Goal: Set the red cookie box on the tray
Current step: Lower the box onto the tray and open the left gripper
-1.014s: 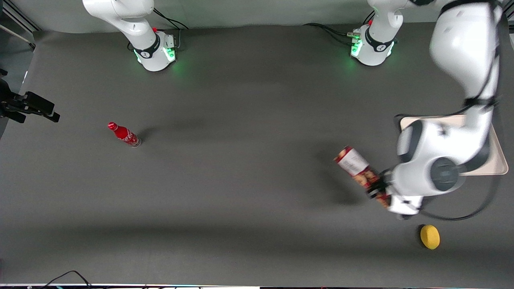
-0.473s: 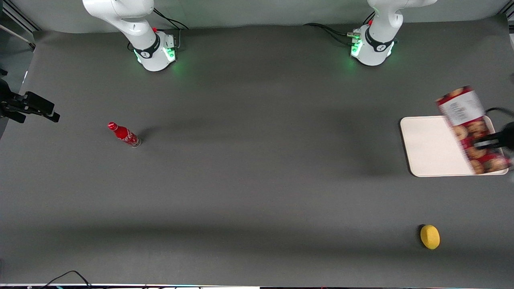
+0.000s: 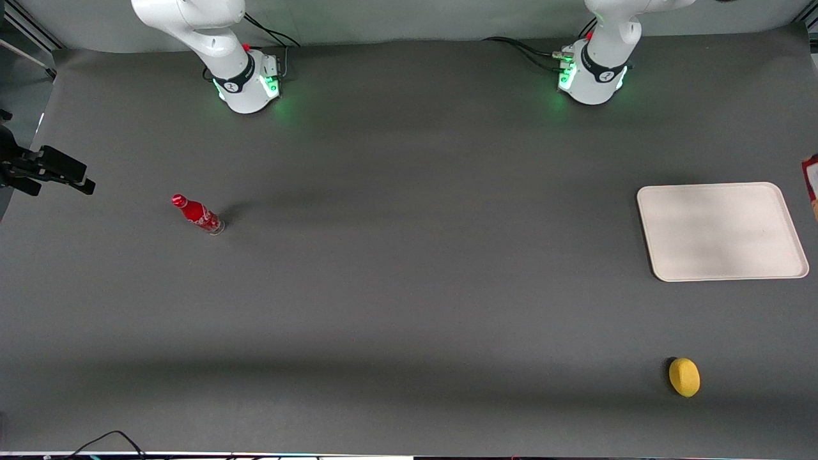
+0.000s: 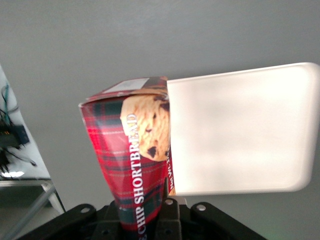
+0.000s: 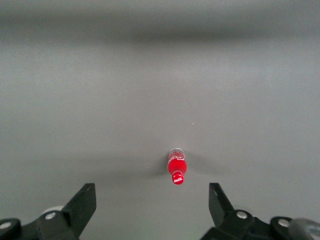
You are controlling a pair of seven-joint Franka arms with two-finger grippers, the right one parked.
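The red cookie box, a plaid dark-red carton printed with a chocolate-chip cookie, is held in my left gripper, whose fingers are shut on its lower end. In the front view only a sliver of the box shows at the frame edge at the working arm's end, beside the tray; the gripper itself is out of that view. The cream-white tray lies flat and bare on the grey table. In the left wrist view the tray lies below and beside the box.
A yellow lemon lies nearer the front camera than the tray. A small red soda bottle stands toward the parked arm's end and shows in the right wrist view.
The arm carried the box from the table near the lemon up over the tray, then on outward past the tray's edge, almost out of the front view.
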